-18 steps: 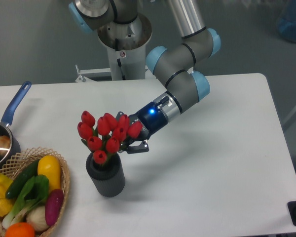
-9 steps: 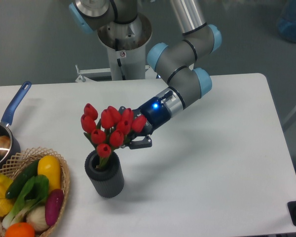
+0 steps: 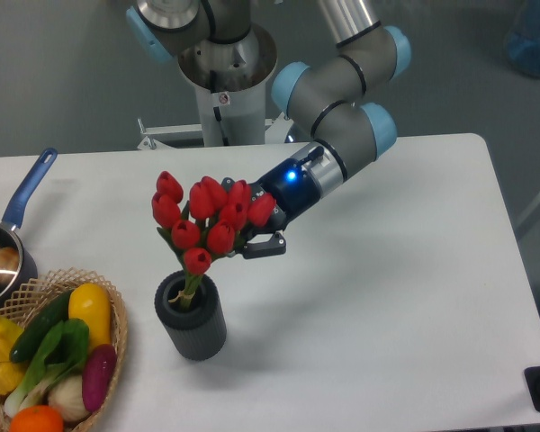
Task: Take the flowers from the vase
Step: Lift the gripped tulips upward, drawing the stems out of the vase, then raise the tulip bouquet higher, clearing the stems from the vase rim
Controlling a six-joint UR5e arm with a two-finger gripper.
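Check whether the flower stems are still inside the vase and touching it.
Cannot tell. The camera view shows the flowers with stems reaching into the vase mouth, but contact inside is hidden.

White table (image 3: 414,297) with rounded corners, matte top, evenly lit. Grey floor (image 3: 63,81) behind. Blue bag-like thing (image 3: 533,40) at upper right, cut off by frame edge.

Robotics lab or test cell. Industrial arm (image 3: 342,108) on a metal pedestal (image 3: 227,81) behind a plain white table (image 3: 414,297); bare grey floor. Tabletop props staged like a home scene: red tulips (image 3: 207,220) in a grey vase (image 3: 192,319), wicker basket (image 3: 117,337) of toy-like vegetables (image 3: 67,346), blue-handled pan (image 3: 18,225).
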